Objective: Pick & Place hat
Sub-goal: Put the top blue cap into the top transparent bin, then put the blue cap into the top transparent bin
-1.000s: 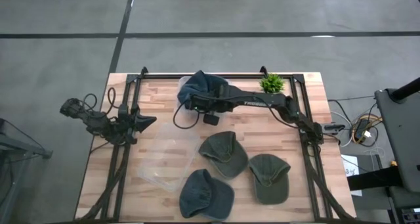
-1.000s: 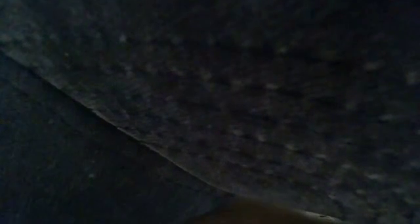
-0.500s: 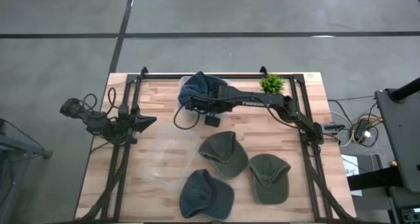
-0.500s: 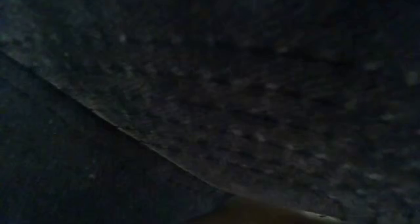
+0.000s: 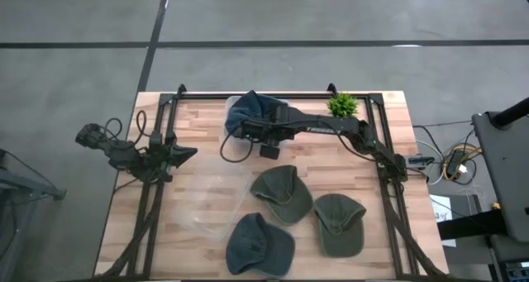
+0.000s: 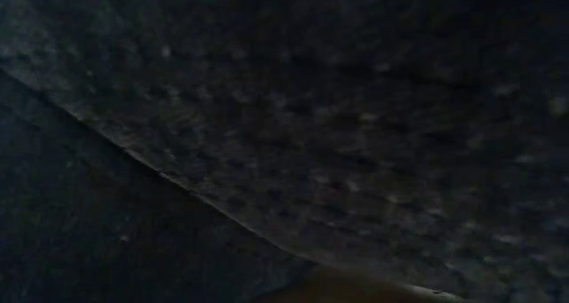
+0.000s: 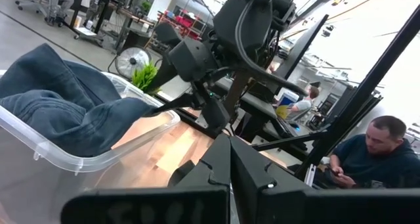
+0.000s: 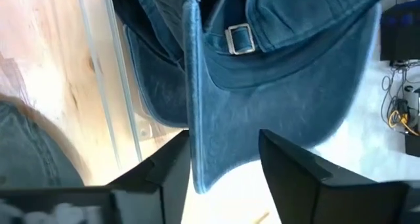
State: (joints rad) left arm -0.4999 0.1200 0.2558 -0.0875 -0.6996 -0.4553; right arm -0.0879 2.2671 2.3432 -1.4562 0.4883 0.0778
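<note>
A blue hat [image 5: 250, 108] lies in a clear plastic bin [image 7: 98, 159] at the table's far edge, its brim [image 8: 223, 119] hanging over the bin's rim. My right gripper [image 8: 224, 137] reaches to it from the right and is open, with the brim between its fingers. My left gripper [image 5: 192, 152] waits shut at the table's left side. Two green hats [image 5: 281, 193] [image 5: 339, 222] and a second blue hat [image 5: 259, 245] rest on the near half of the table. Dark cloth fills the low view. My right gripper stands open around the blue hat's brim, near the brim's front edge [image 8: 197, 165]. One finger [image 8: 172, 163] lies close beside that edge; I cannot tell whether it touches. The hat rests on the bin.
A clear lid [image 5: 207, 203] lies flat on the table left of the near hats. A small green plant [image 5: 341, 106] stands at the far edge, right of the bin. People sit in the room beyond the table.
</note>
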